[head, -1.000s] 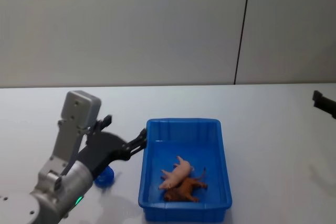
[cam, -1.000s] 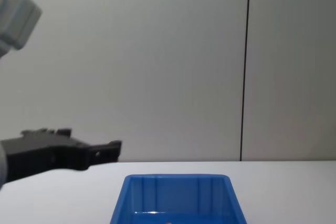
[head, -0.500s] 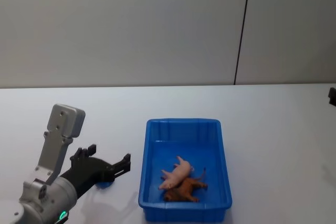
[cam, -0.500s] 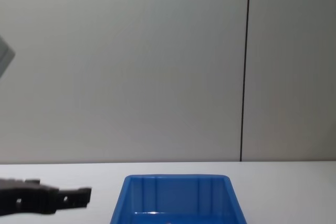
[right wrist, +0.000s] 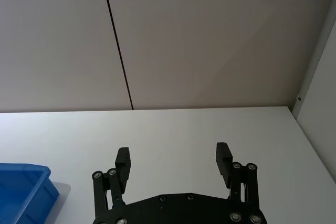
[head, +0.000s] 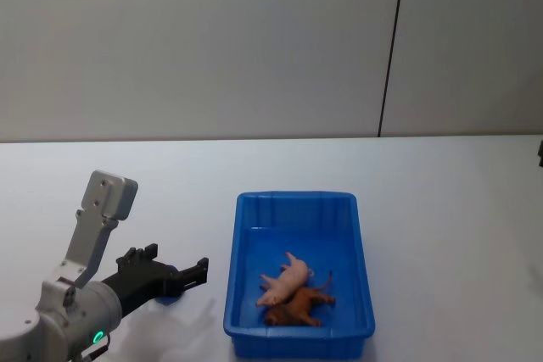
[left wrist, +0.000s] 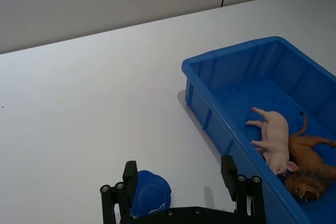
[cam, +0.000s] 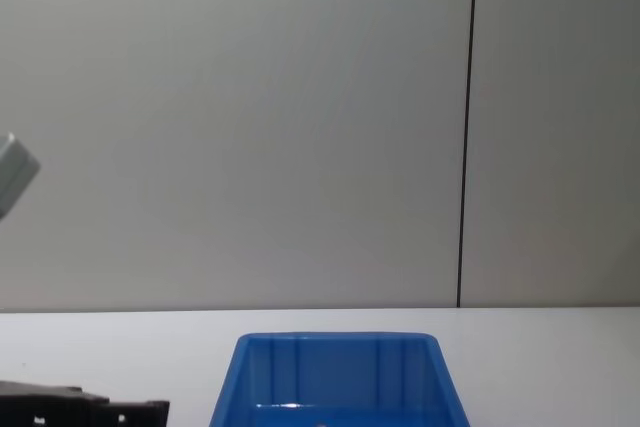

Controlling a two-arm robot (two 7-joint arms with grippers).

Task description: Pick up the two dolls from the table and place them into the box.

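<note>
Head view: both dolls [head: 293,290] in box [head: 361,277] | left claw [left wrist: 181,195] spread (blue lump [left wrist: 149,192] beneath) | right claw [right wrist: 173,163] spread

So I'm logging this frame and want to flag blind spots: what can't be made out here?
- The blue lump by the left hand: the hand covers part of it in the head view, and in the left wrist view too.
- The two dolls in the box: hidden by the edge in the chest view.
- The right hand: cut off by the right edge in the head view.
</note>
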